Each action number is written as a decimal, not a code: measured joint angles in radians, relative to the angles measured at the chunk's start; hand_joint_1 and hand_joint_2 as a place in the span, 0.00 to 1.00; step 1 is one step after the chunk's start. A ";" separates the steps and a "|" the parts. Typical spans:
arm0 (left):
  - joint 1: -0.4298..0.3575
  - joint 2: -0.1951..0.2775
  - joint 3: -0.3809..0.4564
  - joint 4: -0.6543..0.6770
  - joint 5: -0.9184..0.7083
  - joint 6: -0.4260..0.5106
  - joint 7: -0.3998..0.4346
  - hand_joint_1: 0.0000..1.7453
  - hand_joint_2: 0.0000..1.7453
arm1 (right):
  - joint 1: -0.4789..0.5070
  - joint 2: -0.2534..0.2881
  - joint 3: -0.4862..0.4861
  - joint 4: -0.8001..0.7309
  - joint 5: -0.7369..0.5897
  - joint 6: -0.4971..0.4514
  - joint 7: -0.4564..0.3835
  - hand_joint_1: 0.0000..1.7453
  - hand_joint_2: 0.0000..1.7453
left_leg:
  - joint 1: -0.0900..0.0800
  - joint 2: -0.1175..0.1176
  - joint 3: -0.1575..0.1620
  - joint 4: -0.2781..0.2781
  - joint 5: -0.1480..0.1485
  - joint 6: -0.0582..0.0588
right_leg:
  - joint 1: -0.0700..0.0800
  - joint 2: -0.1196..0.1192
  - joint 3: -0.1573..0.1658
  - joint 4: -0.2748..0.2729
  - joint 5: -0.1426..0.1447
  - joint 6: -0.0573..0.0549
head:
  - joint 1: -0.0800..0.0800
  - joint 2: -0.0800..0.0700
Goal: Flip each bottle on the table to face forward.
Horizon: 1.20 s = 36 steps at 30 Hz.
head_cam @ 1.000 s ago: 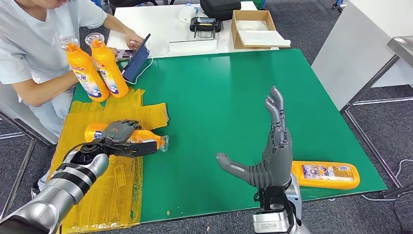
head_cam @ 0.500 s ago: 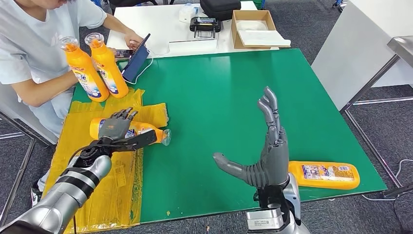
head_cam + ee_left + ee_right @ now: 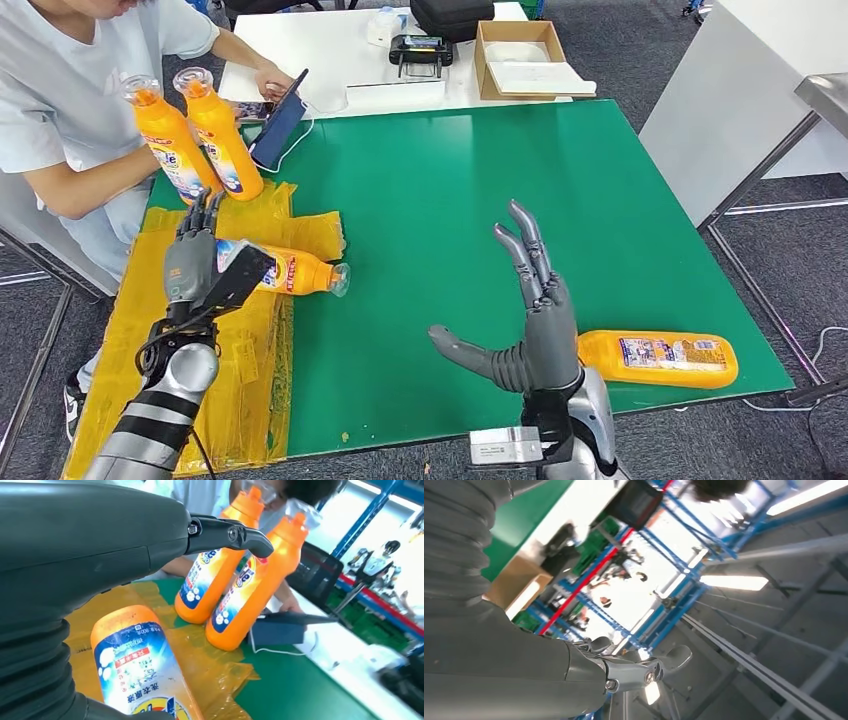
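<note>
An orange bottle (image 3: 295,271) lies on its side at the edge of the yellow sheet (image 3: 240,400), cap toward the table's middle, label up; the left wrist view shows it close (image 3: 142,672). My left hand (image 3: 198,264) is raised just in front of its base, fingers spread and pointing up, holding nothing. Two orange bottles stand upright at the far left, one (image 3: 175,140) beside the other (image 3: 225,135). Another orange bottle (image 3: 660,358) lies near the front right edge. My right hand (image 3: 530,320) hovers open to its left, above the green table (image 3: 450,200).
A person (image 3: 70,90) sits at the far left corner behind the upright bottles, a hand by a propped tablet (image 3: 280,125). A white table behind carries a cardboard box (image 3: 515,55), a black bag and a controller. The green table's right edge drops to carpet.
My left hand let go of the lying bottle and lifted, its fingers turning upward. The bottle rolled slightly, label now showing. My right hand drifted a little left and lower.
</note>
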State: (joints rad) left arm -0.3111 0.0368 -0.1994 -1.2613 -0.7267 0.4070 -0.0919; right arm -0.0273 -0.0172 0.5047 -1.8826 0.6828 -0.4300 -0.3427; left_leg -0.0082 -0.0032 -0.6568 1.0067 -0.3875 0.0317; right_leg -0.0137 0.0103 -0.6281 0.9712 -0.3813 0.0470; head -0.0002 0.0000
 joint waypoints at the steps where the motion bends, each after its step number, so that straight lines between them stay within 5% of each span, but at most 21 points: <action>1: 0.015 -0.004 0.009 -0.022 0.012 -0.006 -0.009 0.00 1.00 | 0.005 -0.004 0.000 0.002 0.023 0.002 0.015 0.00 1.00 | 0.000 0.000 0.000 0.000 0.000 0.000 | 0.000 0.000 0.000 0.000 0.000 0.000 | 0.000 0.000; 11: 0.091 -0.025 0.051 -0.141 0.065 -0.038 -0.047 0.00 1.00 | 0.028 -0.033 0.000 0.014 0.103 0.029 0.071 0.00 1.00 | 0.000 0.000 0.000 0.000 0.000 0.000 | 0.000 0.000 0.000 0.000 0.000 0.000 | 0.000 0.000; 18: 0.215 -0.049 0.055 -0.274 0.353 -0.249 -0.158 0.00 1.00 | 0.127 -0.139 -0.033 0.033 0.354 0.119 0.246 0.00 1.00 | -0.001 -0.001 -0.001 0.000 -0.002 0.001 | -0.001 0.000 0.000 -0.001 -0.001 0.001 | 0.000 0.000; 27: 0.331 -0.070 0.025 -0.355 0.416 -0.344 -0.177 0.00 1.00 | 0.299 -0.294 -0.178 0.072 0.392 0.144 0.427 0.00 1.00 | -0.002 -0.001 0.000 0.000 -0.005 0.003 | -0.002 0.000 0.000 -0.001 -0.003 0.004 | 0.000 0.000; 36: 0.342 -0.074 0.008 -0.359 0.437 -0.383 -0.166 0.00 1.00 | 0.336 -0.308 -0.419 0.185 0.415 0.195 0.381 0.00 1.00 | -0.003 -0.001 0.001 0.000 -0.005 0.003 | -0.002 0.000 0.001 -0.001 -0.003 0.004 | 0.000 0.000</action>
State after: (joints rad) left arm 0.0311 -0.0377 -0.1913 -1.6198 -0.2892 0.0237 -0.2578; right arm 0.3086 -0.3255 0.0853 -1.6975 1.0982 -0.2348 0.0387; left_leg -0.0107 -0.0040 -0.6561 1.0067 -0.3927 0.0348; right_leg -0.0159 0.0103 -0.6270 0.9700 -0.3844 0.0512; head -0.0007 0.0000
